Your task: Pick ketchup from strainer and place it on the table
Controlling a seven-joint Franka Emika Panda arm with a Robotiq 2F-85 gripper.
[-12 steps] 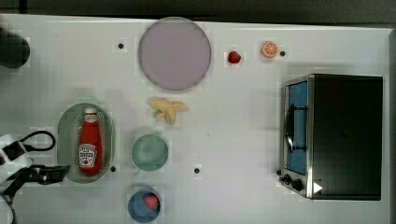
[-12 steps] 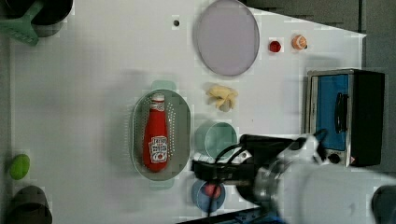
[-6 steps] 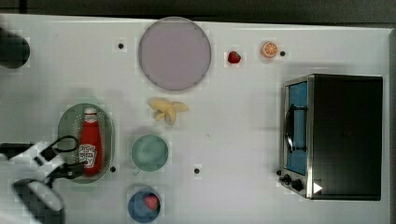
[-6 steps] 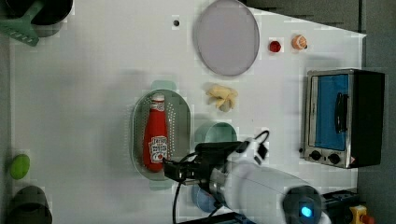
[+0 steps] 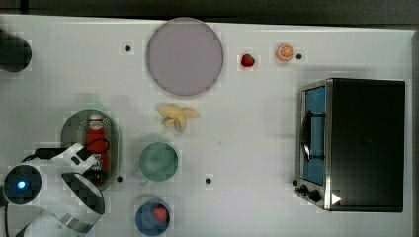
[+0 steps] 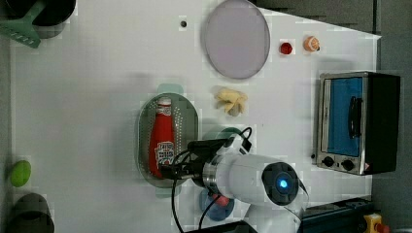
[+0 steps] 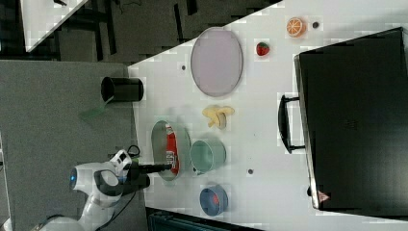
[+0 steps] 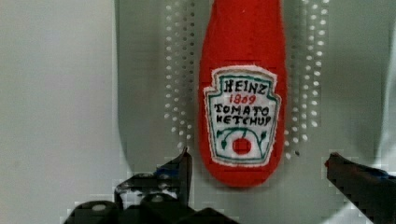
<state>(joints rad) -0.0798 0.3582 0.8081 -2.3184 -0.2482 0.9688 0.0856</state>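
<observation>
The red ketchup (image 5: pixel 95 134) bottle, white cap and white label, lies lengthwise in the pale green strainer (image 5: pixel 71 124) on the white table (image 5: pixel 247 148). In the left view the ketchup (image 6: pixel 163 138) rests in the strainer (image 6: pixel 189 121); in the right view the ketchup (image 7: pixel 171 144) and strainer (image 7: pixel 159 137) show too. My gripper (image 5: pixel 100 170) hovers over the bottle's base end, open. In the wrist view, the gripper (image 8: pixel 258 170) has its fingers (image 8: pixel 182 168) on either side of the ketchup (image 8: pixel 240 93) base, apart from it, over the strainer (image 8: pixel 144 93).
A green cup (image 5: pixel 158 161) stands just beside the strainer on the top view's right, and a blue bowl (image 5: pixel 143 217) with a strawberry sits below it. Farther off are a banana (image 5: pixel 177 116), a grey plate (image 5: pixel 184 56) and a toaster oven (image 5: pixel 353 143).
My arm has swung in from the top view's left edge until the gripper is over the strainer and the bottle's base end. The gripper has stayed open; the ketchup has not moved.
</observation>
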